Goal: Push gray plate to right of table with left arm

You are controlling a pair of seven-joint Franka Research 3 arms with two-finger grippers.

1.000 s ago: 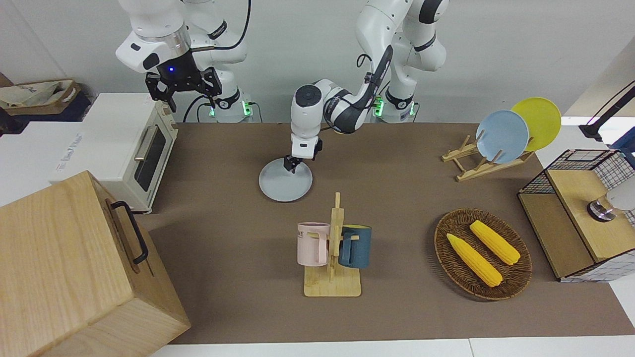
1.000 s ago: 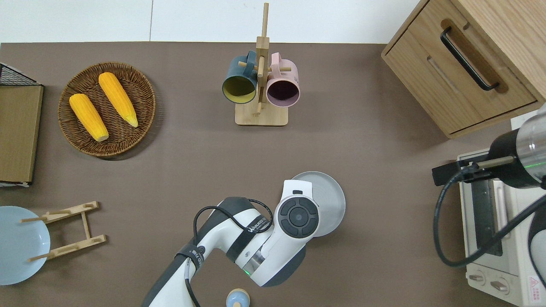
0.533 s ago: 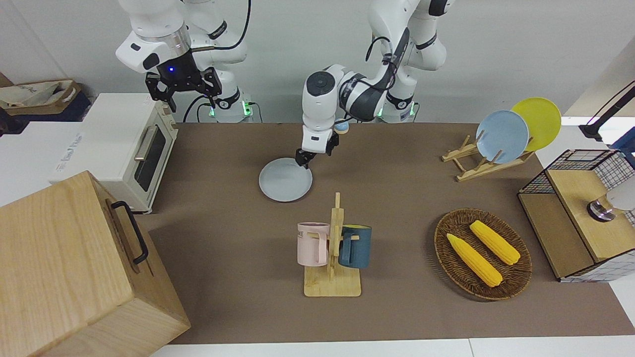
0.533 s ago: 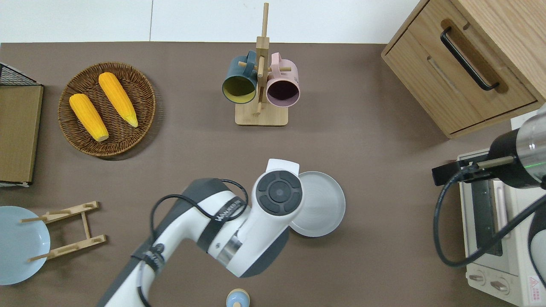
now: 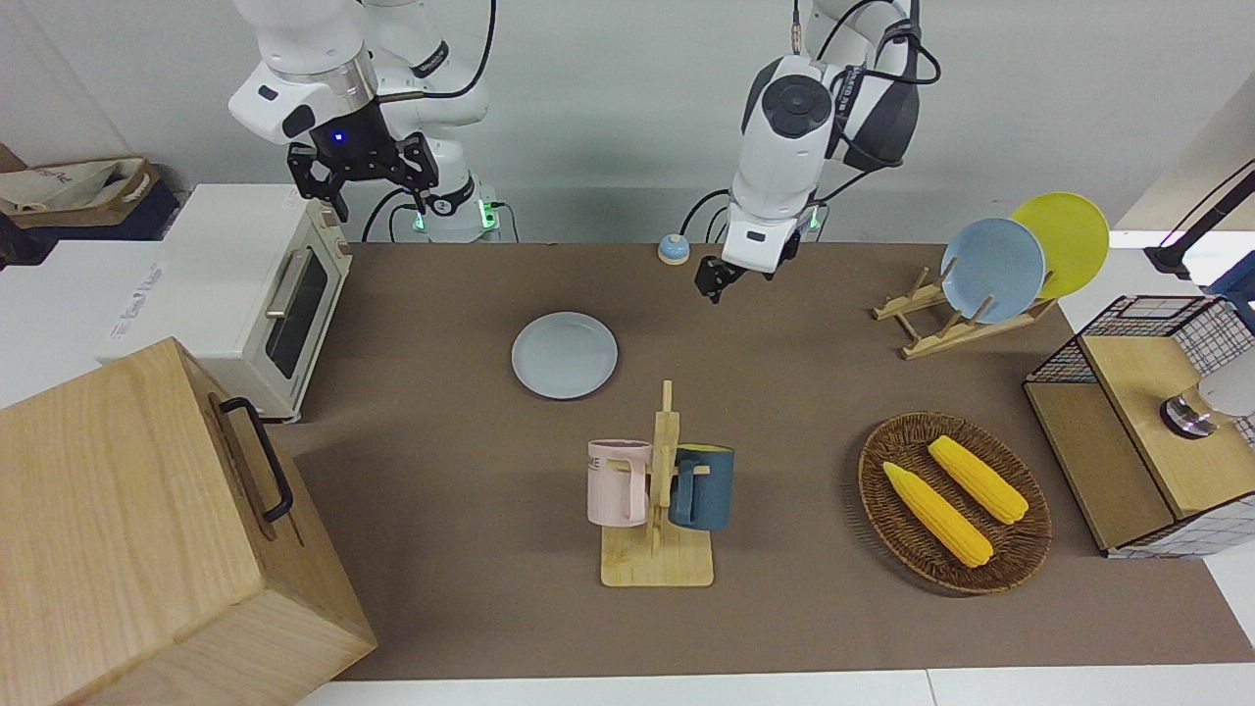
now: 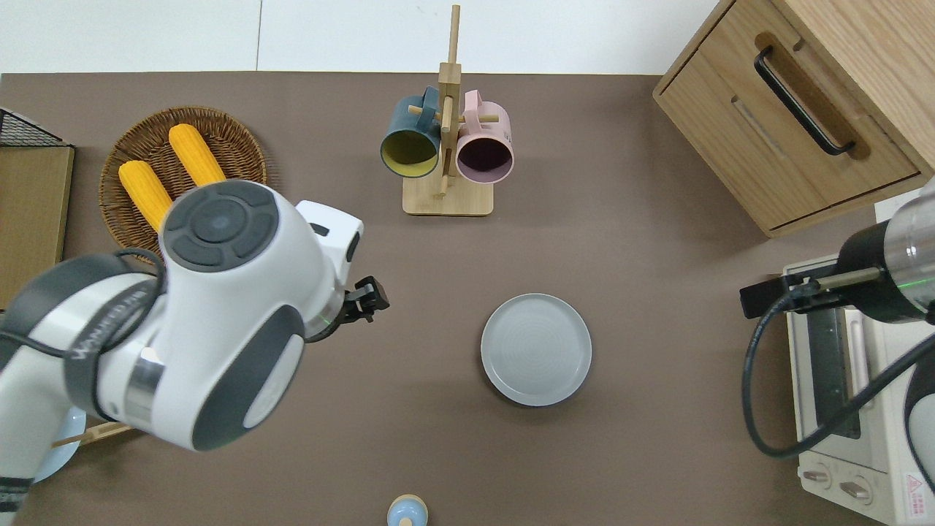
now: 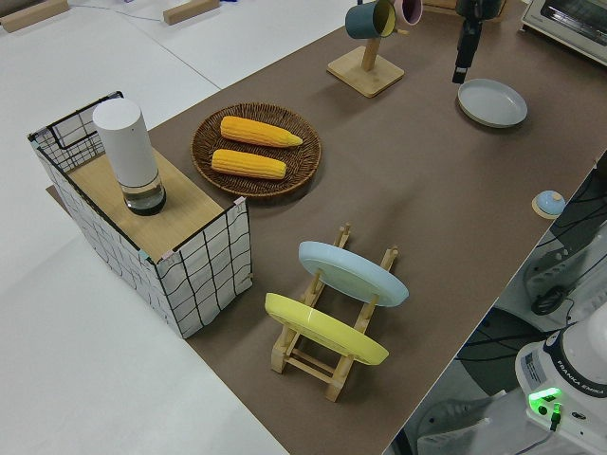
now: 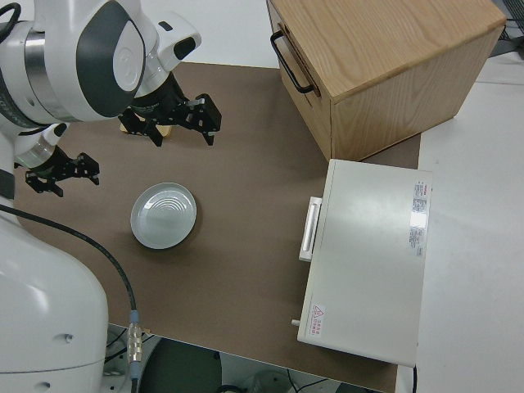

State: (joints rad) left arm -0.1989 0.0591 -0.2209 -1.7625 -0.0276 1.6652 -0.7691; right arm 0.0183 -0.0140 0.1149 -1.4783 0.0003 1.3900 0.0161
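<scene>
Since a second ago my left arm (image 5: 784,127) has lifted off the gray plate (image 5: 565,355) and swung away toward its own end of the bench (image 5: 471,294), while the plate has stayed where it lay. My left end effector (image 5: 711,279) now hangs in the air over bare bench top, well apart from the plate; its fingers are parted, and it carries nothing.

The gray plate lies flat on the bench about midway along its length, nearer to me than the mug rack (image 5: 659,490) with its pink mug (image 5: 618,480) and dark blue mug (image 5: 702,486). Toward my right arm's end stand the white toaster oven (image 5: 250,294) and the wooden drawer box (image 5: 147,529) (both well apart from the plate). Toward my left arm's end a wicker basket (image 5: 954,502) holds two corn cobs (image 5: 936,513), and a wooden plate rack (image 5: 941,319) carries a bluer plate (image 5: 992,270) and a yellow plate (image 5: 1064,240). A small blue knob-like object (image 5: 672,249) sits at the bench edge nearest me.

My right end effector (image 5: 361,181) is parked, fingers spread.
</scene>
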